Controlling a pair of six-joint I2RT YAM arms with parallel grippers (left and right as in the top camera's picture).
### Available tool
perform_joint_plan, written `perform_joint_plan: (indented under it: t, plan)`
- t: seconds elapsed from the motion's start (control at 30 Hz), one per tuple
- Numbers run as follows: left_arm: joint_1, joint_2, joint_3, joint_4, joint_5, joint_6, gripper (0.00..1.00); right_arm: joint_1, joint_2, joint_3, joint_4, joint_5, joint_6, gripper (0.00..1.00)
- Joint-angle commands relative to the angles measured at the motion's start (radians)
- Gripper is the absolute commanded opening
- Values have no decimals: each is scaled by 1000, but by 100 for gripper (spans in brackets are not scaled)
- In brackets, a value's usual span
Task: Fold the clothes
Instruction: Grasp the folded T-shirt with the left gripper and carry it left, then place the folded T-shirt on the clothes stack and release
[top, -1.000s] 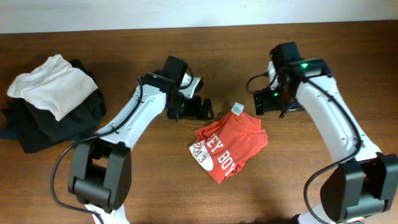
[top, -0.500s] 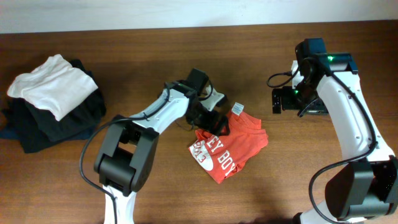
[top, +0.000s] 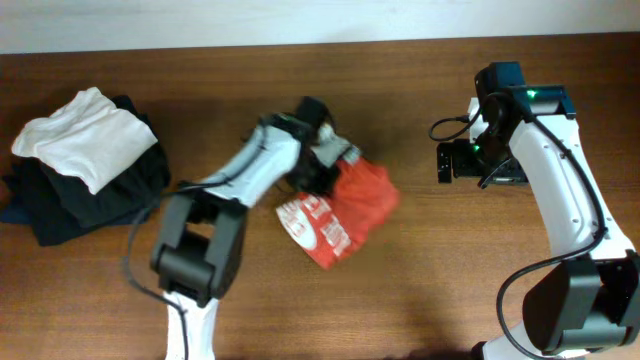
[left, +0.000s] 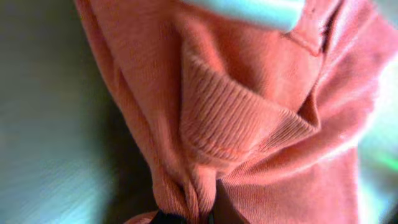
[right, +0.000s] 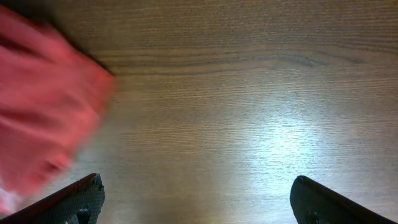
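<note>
Resting at the far left of the table (top: 450, 290) is a pile of white and black garments (top: 80, 160). Near the middle, the left claw (top: 322, 172) is clenched on the red-orange T-shirt (top: 340, 205), its ribbed neckband (left: 230, 118) bunched between the fingers; the shirt looks blurred, white lettering up. Further right, the right claw (right: 198, 190) hangs released over bare wood, apart from the shirt.

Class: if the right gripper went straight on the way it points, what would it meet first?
Most likely the wooden table: the right gripper faces it with nothing between, the red T-shirt off to one side.
</note>
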Motion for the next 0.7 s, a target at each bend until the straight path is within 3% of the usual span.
perform_joint_plan:
  t: [0.0, 0.23, 0.43, 0.67]
  plan:
    - [141, -185, 138, -85, -213, -19, 0, -5, -12, 17, -1, 2, 1, 99]
    - [364, -459, 161, -111, -475, -31, 0, -5, -12, 17, -1, 2, 1, 99]
    - [576, -528, 161, -12, -470, -32, 0, -5, -12, 17, -1, 2, 1, 99]
    - [753, -447, 160, 108, -399, -32, 0, -5, -12, 17, -3, 1, 1, 99]
